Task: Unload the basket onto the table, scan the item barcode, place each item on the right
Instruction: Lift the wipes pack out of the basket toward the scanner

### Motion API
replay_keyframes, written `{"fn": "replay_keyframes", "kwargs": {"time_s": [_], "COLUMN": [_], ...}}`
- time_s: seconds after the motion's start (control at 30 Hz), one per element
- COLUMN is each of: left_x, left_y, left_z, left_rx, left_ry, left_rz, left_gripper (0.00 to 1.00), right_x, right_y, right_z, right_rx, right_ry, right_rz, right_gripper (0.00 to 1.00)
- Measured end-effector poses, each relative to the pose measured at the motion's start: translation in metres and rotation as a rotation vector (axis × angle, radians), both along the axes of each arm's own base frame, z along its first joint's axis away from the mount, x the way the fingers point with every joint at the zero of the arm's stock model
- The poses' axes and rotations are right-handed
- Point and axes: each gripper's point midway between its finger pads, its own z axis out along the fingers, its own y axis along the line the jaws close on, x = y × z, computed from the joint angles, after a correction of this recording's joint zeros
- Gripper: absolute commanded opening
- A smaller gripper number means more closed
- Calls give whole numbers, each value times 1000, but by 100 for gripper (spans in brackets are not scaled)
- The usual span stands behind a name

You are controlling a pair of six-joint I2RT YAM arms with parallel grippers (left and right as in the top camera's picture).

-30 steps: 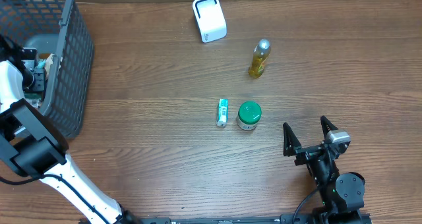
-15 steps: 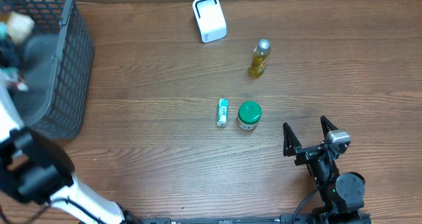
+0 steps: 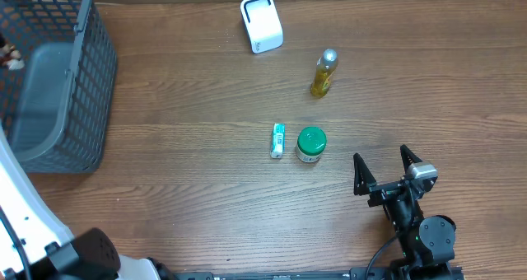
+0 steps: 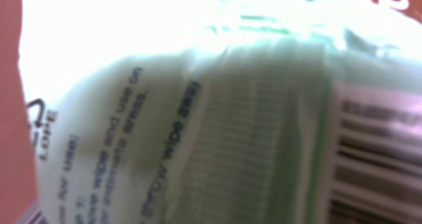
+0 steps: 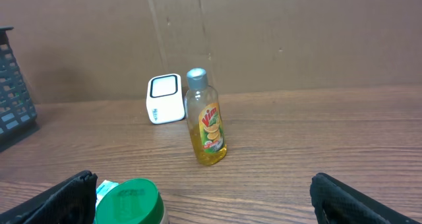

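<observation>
A pale green wipes pack (image 4: 198, 105) fills the left wrist view, with printed text on its left side and a barcode (image 4: 382, 151) at its right edge. It is pressed so close that my left gripper's fingers do not show; the pack is held in them. From overhead only a scrap of that hand and pack (image 3: 8, 53) shows at the far left edge, above the basket. The white scanner (image 3: 261, 23) (image 5: 165, 99) stands at the back of the table. My right gripper (image 3: 385, 173) (image 5: 204, 197) rests open near the front right, holding nothing.
A dark mesh basket (image 3: 82, 74) stands at the back left. Mid-table are a yellow bottle (image 3: 324, 72) (image 5: 206, 118), a green-lidded jar (image 3: 311, 144) (image 5: 128, 201) and a small white-and-teal tube (image 3: 277, 140) (image 5: 105, 186). My left arm (image 3: 20, 206) runs along the left edge.
My left arm has lifted the pack up out of the basket and towards the left edge of the overhead view. The right arm has not moved.
</observation>
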Motion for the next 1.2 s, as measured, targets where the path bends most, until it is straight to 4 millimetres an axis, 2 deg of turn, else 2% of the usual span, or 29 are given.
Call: {"fn": "replay_keyframes", "kwargs": {"time_s": [0.2, 0.33, 0.6, 1.0, 1.2], "left_x": [-6, -14, -33, -39, -37], "left_y": [-59, -102, -189, -289, -330], "left_z": [28, 24, -40, -117, -155], "left_rx": [-14, -75, -268, -468, -510], "left_ry": [-55, -18, 256, 588, 737], "left_rz": [-100, -167, -289, -414, -476], "left_gripper": [4, 4, 4, 4, 4], "right_x": [0, 0, 0, 0, 0], "right_y": [0, 0, 0, 0, 0], "right_z": [0, 0, 0, 0, 0], "right_rx": [0, 0, 0, 0, 0], "right_ry": [0, 0, 0, 0, 0], "right_rz": [0, 0, 0, 0, 0], "right_gripper": [100, 100, 100, 100, 100]}}
